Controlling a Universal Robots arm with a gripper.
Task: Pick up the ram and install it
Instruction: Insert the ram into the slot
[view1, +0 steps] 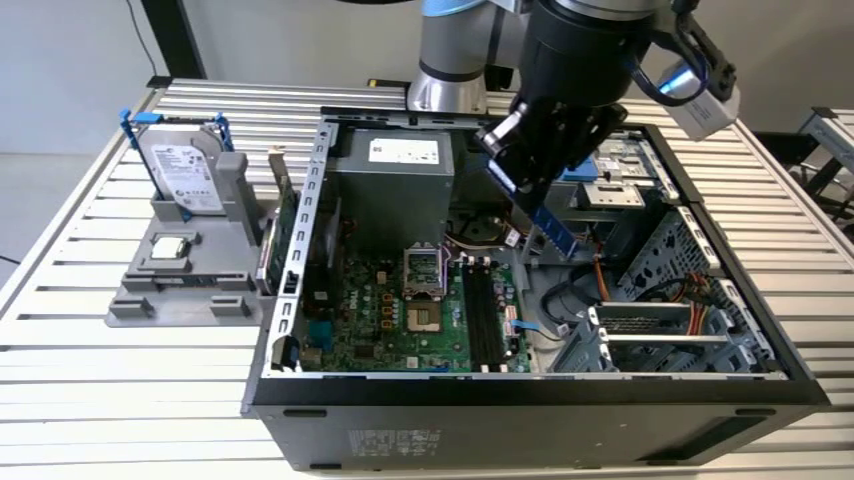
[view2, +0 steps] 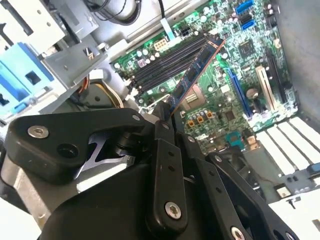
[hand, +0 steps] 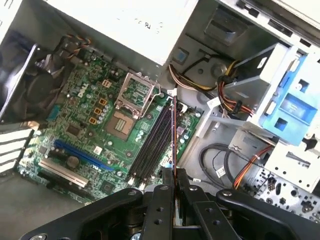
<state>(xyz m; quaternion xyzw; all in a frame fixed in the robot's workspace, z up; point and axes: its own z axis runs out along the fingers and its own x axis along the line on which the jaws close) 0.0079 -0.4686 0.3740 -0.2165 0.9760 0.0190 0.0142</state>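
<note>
1. The black two-fingered claw (view1: 533, 186) hangs from the arm over the open dark-grey computer case (view1: 534, 392); its fingers are closed tight on one end of the slim, long, dark-chipped circuit-board ram stick (view1: 551, 228).
2. In the exterior view the ram stick slants down from the claw into the case, just toward that view's right of the green motherboard (view1: 387, 320); it is not seated in any slot.
3. In the first wrist view the ram stick (hand: 173, 135) shows edge-on as a thin line running along the long black memory slots (hand: 152, 145); in the second wrist view its free end (view2: 197, 70) reaches across those slots.
4. The case stands on the slatted metal desk (view1: 134, 385); toward the exterior view's left, a silver-labelled hard drive with blue rails (view1: 184, 172) stands upright in a grey stand (view1: 180, 292), well apart from the claw.
</note>
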